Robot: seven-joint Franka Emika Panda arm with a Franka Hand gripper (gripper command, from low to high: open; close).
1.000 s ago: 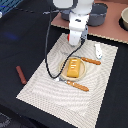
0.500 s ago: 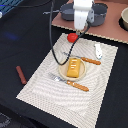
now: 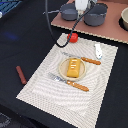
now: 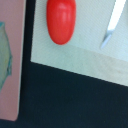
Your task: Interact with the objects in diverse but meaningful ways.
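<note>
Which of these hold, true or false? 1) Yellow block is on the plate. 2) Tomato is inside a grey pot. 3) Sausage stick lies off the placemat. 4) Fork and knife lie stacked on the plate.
1) True: the yellow block sits on the plate.
2) False: the tomato sits at the placemat edge, outside the pots.
3) True: the sausage stick lies on the dark table.
4) False: the fork and knife flank the plate.

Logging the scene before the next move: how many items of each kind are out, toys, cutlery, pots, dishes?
Toys: 4 (tomato, ridged block, sausage stick, white-and-blue piece)
Cutlery: 2 (fork, knife)
Pots: 2
Dishes: 2 (plate, bowl)
Total: 10
</note>
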